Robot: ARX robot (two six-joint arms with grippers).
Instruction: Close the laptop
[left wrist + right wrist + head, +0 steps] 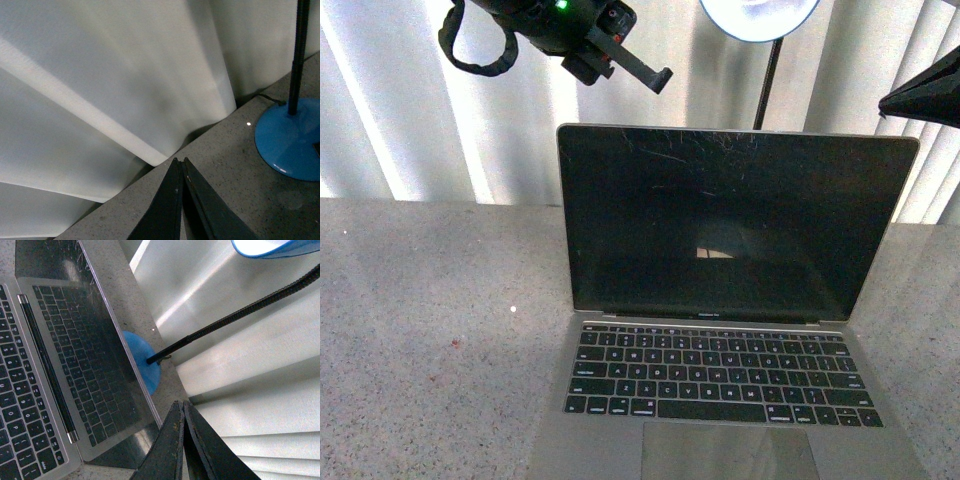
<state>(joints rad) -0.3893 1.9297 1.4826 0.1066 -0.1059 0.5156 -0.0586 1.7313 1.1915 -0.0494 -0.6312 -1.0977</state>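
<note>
Laptop (720, 300) sits wide open. Left gripper (655, 75) hangs above its top left corner and right gripper (182, 407) off its top right, both pinched shut. I'd hook behind the laptop's top edge and push down slowly.

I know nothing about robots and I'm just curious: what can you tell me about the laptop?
The laptop is slim, silver-grey, metal-looking and open. Its raised black screen is dark and scratched near the top. Black keys and a large trackpad fill its base, which lies flat on a speckled grey table.
</note>
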